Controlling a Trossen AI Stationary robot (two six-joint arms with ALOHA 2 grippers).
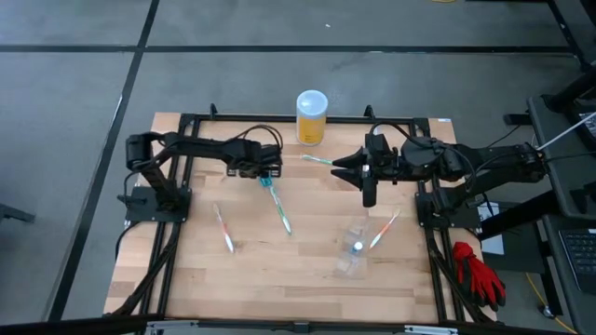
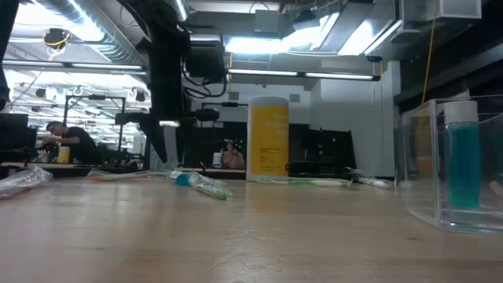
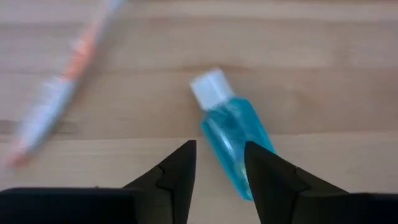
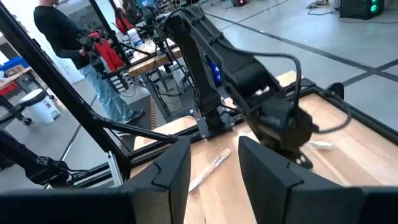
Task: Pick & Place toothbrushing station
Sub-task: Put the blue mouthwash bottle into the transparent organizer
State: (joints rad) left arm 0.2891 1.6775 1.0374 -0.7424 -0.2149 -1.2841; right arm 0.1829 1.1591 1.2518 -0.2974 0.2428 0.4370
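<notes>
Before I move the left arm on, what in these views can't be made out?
- Teal tube: lower end hidden behind the left pincer fingers, left wrist view.
- Clear cup: cut off by the picture edge, low view.
- Right pincer: base out of frame, right wrist view.
- Orange toothbrush: blurred, bristles unreadable.

L hand (image 3: 219,180): open, low, pointing down | R hand (image 4: 214,165): open, raised, level

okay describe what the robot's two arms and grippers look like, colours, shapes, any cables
Both arms are matte black, built of chunky jointed segments with thin black cables looping alongside. The left gripper ends in two dark, wedge-shaped fingers tapering to points; the right gripper has the same black angular pair. No markings are visible on either.
</notes>
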